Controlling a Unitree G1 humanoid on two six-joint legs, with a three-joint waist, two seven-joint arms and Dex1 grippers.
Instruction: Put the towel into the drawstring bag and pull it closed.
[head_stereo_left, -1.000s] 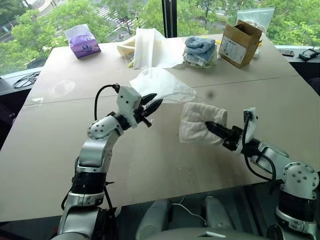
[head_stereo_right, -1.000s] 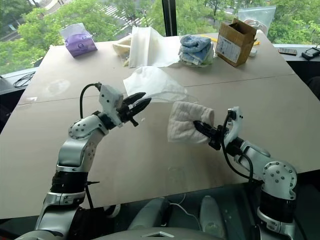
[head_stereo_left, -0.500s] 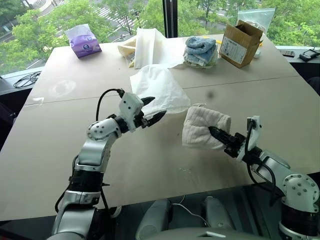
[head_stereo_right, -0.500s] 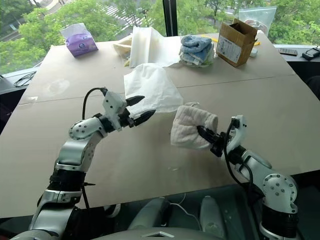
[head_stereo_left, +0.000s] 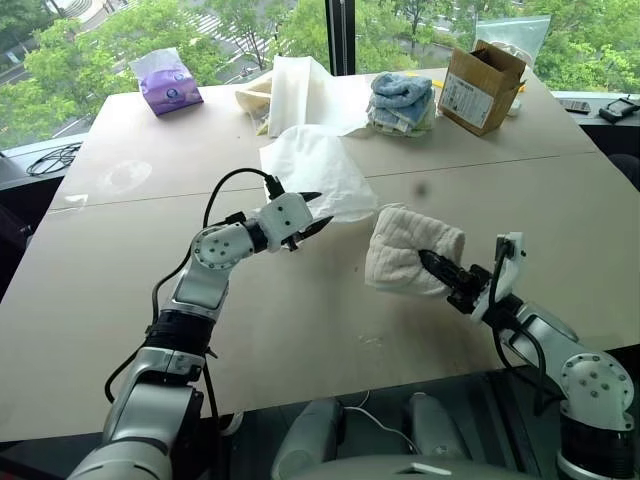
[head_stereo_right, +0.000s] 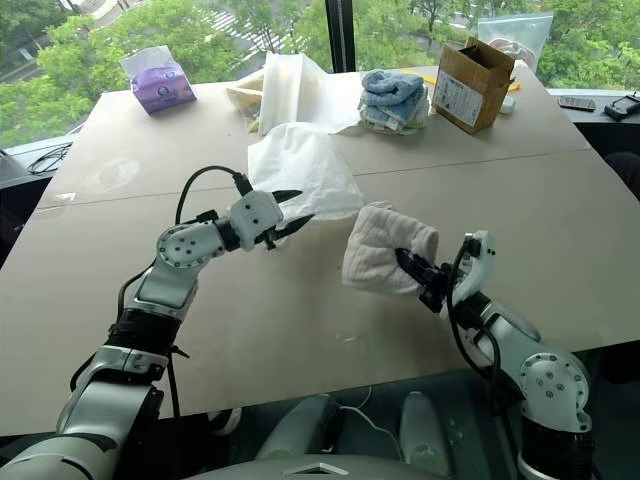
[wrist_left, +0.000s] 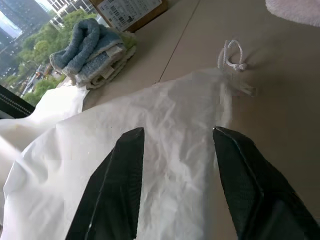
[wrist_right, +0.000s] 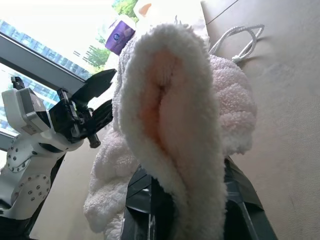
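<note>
My right hand (head_stereo_left: 432, 263) grips the towel (head_stereo_left: 408, 252) above the table (head_stereo_left: 300, 330), while my left hand (head_stereo_left: 312, 214), fingers apart around nothing, hovers at the bag (head_stereo_left: 318, 172) lying flat, its corded mouth toward the towel.

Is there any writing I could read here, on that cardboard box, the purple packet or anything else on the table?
No text here can be read.
Cardboard box: a white label with dark print, too small to read; the left wrist view shows lines and a barcode, blurred.
Purple packet: a pale round mark on the front, too small to read.
Blue-and-white towels: small white tags, no legible print.
Towel and drawstring bag: no writing seen.
</note>
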